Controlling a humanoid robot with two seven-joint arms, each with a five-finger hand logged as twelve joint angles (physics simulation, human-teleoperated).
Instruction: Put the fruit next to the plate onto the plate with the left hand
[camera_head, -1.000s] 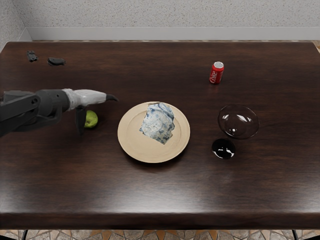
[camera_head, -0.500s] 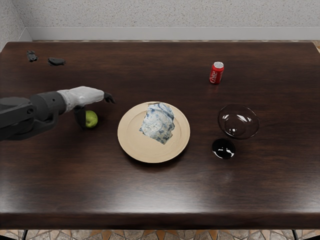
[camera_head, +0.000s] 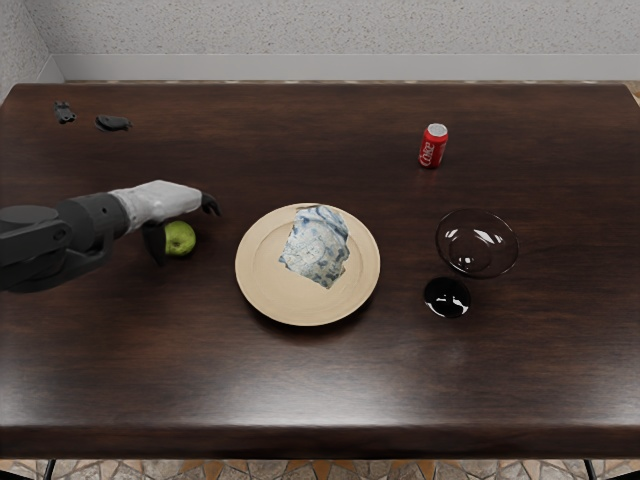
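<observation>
Fruit and plate share a dark counter. The left hand hovers at the counter's left side with its fingers spread: thumb down just left of the fruit, the others stretched above it, not closed. The tan plate lies mid-counter and carries a piece of blue-veined cheese. The small green fruit rests on the counter, near the plate's left rim.

Coca-Cola script on red can
</observation>
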